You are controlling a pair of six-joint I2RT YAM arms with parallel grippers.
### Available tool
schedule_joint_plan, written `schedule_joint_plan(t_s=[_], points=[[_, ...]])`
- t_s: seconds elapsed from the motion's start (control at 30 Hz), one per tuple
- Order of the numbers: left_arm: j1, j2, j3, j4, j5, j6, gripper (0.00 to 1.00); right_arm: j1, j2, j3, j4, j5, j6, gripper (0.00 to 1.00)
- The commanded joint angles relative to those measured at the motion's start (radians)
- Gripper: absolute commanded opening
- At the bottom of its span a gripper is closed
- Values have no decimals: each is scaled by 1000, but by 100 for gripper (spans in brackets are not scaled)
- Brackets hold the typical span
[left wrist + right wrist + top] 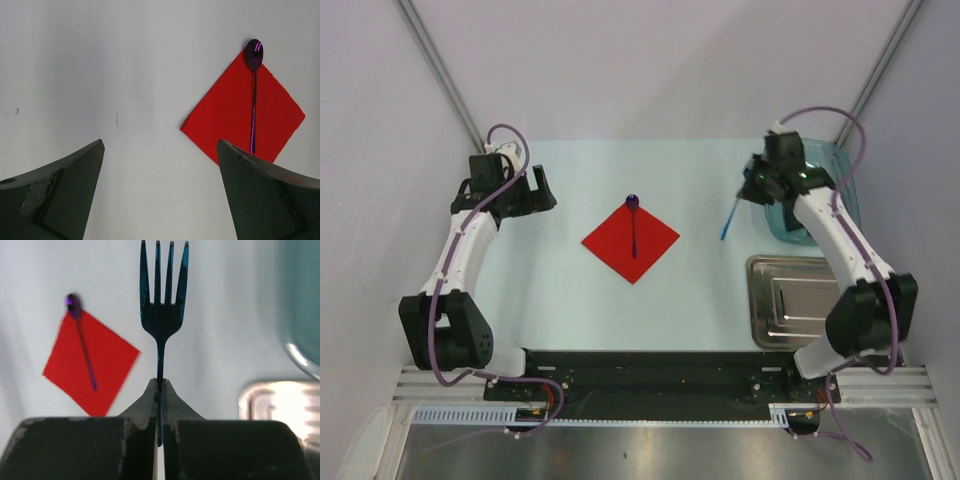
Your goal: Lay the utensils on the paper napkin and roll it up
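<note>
A red paper napkin lies as a diamond at the table's middle. The purple spoon lies along it, bowl at the far corner; it also shows in the left wrist view and the right wrist view. My right gripper is shut on the handle of the bright blue fork, held above the table to the right of the napkin, tines pointing away from the gripper. The fork hangs down in the top view. My left gripper is open and empty, left of the napkin.
A teal plastic bin stands at the far right behind my right arm. A shiny metal tray sits at the near right, its edge showing in the right wrist view.
</note>
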State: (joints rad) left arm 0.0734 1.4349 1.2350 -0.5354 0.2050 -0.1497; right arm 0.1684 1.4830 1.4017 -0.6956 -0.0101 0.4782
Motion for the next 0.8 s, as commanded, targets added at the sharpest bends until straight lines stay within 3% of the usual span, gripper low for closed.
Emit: schedule_joint_plan(t_s=[0.0,0.2,0.33,0.57,0.77], points=[[5,-79,-46,57,10,4,100,153,213,224,136,9,-43,0],[5,-102,-104,100,-4,-17,100,285,575,607,120,-11,-33,0],[5,-84,-106,95,-12,-25,100,342,738,761,108,-30,-44,0],[6,-83,-124,94,-41,-7,100,395,913,881,110,-80,-21,0],[6,-70,-135,80,-27,-7,100,424,932,838,79,-139,2,0]])
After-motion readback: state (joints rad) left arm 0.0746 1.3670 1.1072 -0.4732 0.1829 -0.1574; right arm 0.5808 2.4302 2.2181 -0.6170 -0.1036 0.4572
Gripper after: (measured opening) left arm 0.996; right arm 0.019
